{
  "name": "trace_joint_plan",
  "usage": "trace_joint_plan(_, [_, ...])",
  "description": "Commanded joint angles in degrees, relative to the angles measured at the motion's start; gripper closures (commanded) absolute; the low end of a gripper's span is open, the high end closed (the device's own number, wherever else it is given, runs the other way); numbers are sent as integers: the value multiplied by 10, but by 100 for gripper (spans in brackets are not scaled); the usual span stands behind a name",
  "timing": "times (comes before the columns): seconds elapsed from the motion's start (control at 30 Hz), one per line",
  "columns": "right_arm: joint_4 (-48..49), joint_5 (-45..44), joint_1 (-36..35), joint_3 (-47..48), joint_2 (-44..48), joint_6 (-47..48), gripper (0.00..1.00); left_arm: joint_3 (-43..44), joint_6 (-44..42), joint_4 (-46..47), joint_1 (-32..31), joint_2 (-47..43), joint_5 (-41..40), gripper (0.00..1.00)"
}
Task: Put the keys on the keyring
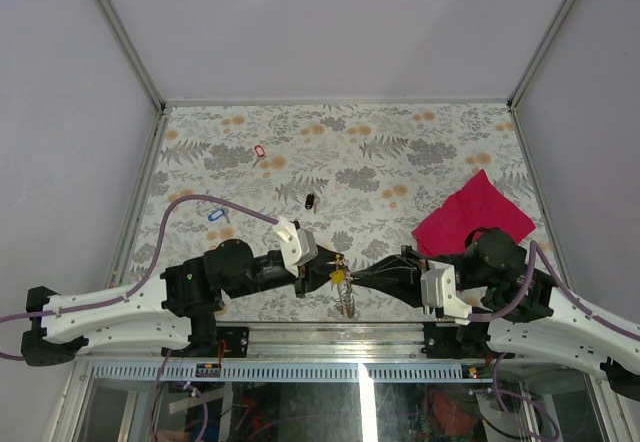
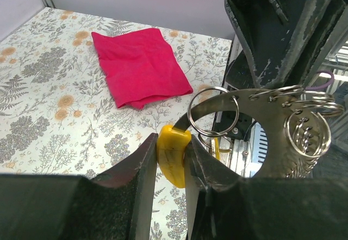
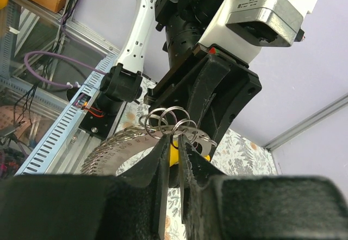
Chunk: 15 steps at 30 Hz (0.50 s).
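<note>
The left jaws are clamped on the yellow piece (image 2: 173, 161) attached to the keyring (image 2: 190, 115), holding it in the air between the two arms, above the near edge of the bench (image 1: 400, 152). The right jaws come at the ring from the opposite side, drawn to a thin slit with the silvery loops at their tips. Whether they pinch the wire or only sit against it I cannot tell.

Neither pair of jaws carries a loose key. Out on the bench lie the blue key (image 1: 216, 216), the black key (image 1: 310, 201) and the red key (image 1: 260, 151) — each apart from the others and well away from the ring. A magenta cloth (image 1: 470, 217) lies to the right.

So the task looks barely begun — the ring is up and steadied, but three keys are not yet fetched or threaded.
</note>
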<state>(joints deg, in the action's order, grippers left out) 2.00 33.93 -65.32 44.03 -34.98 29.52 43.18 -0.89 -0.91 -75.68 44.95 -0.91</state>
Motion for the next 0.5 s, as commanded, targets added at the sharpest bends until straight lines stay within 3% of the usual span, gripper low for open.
trace_joint_plan(0.0, [24,-25,-4,16,3,-10,85,23,-6,31,1,1,3,100])
trace_joint_plan(0.47, [36,-65,-5,9,19,-24,91,25,-10,32,1,1,3,100])
